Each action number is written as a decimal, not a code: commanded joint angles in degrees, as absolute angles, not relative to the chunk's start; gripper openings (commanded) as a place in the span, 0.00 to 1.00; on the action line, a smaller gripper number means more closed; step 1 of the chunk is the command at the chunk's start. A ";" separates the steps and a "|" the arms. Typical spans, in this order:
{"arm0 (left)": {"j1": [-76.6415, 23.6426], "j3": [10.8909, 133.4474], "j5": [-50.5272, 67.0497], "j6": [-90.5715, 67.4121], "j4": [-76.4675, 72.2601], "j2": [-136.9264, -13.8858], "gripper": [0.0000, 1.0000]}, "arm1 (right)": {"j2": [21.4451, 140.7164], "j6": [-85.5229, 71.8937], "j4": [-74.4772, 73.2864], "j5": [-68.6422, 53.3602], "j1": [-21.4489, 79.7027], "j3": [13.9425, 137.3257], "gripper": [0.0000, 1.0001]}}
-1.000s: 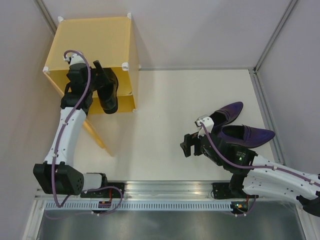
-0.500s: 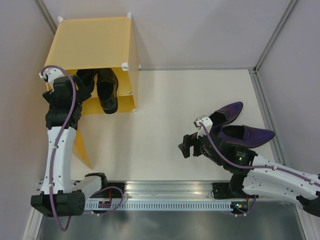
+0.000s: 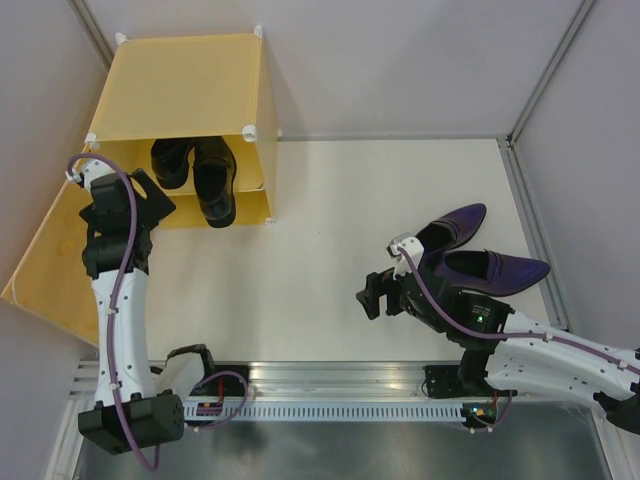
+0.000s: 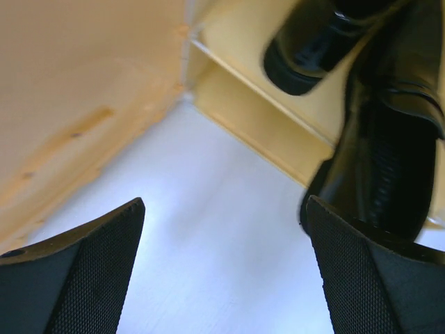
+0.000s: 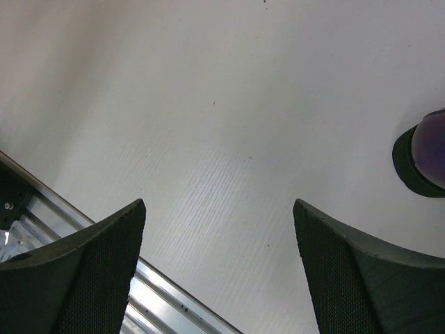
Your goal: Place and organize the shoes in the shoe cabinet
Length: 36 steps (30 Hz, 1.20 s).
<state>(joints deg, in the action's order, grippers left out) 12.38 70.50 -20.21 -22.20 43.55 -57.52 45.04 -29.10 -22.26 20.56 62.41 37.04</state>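
Top external view: two purple shoes (image 3: 492, 269) lie side by side near the desk's (image 3: 320, 210) right edge, toes pointing right. The right end effector (image 3: 377, 291), open and empty, sits just left of their heels. The left end effector (image 3: 150, 195), also open, is by the far-left shoe cabinet (image 3: 190, 80), which holds the black pair (image 3: 213, 182).

— What's on the tabletop (image 3: 340, 260)?
— The cabinet (image 3: 190, 90) stands at the far left corner, its door (image 3: 55, 260) open out to the left. The purple pair (image 3: 490, 268) lies on the right side, toes pointing right.
— Are the two shoes touching?
— They're close together, but I can't tell. Both are well apart from the cabinet.
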 commanded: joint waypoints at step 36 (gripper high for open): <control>-8.53 38.76 -15.03 -12.40 -15.55 -65.39 0.77 | 44.82 -27.60 -16.26 20.39 62.49 33.31 0.90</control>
